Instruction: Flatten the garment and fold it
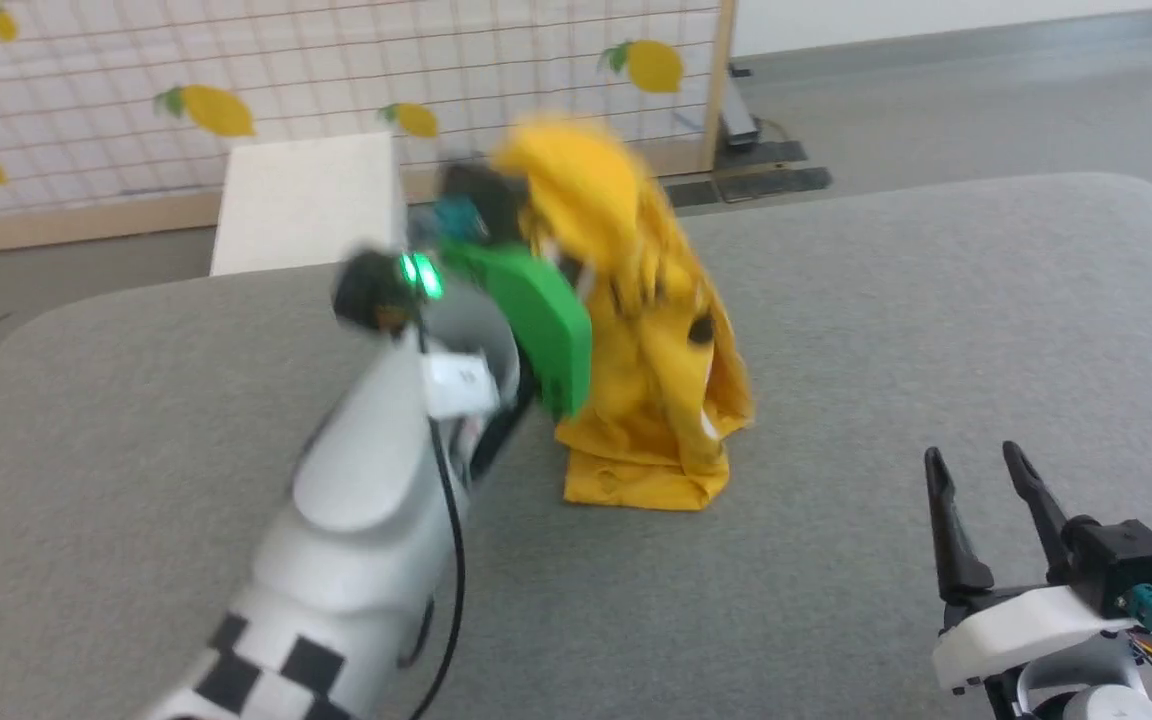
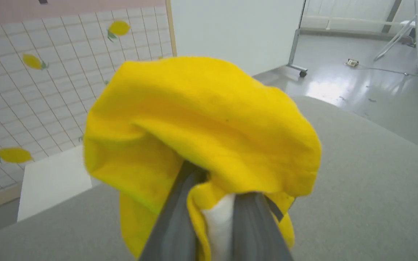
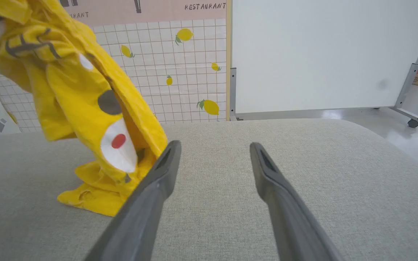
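A yellow T-shirt (image 1: 651,380) is held up at its blurred top by the left gripper (image 1: 501,195), and its lower hem is rested on the grey upholstered table (image 1: 936,300) near the middle. The right gripper (image 1: 986,500) is seen with fingers parted near the table's near right corner, well apart from the cloth. A white box (image 1: 306,200) is seen beyond the far edge.
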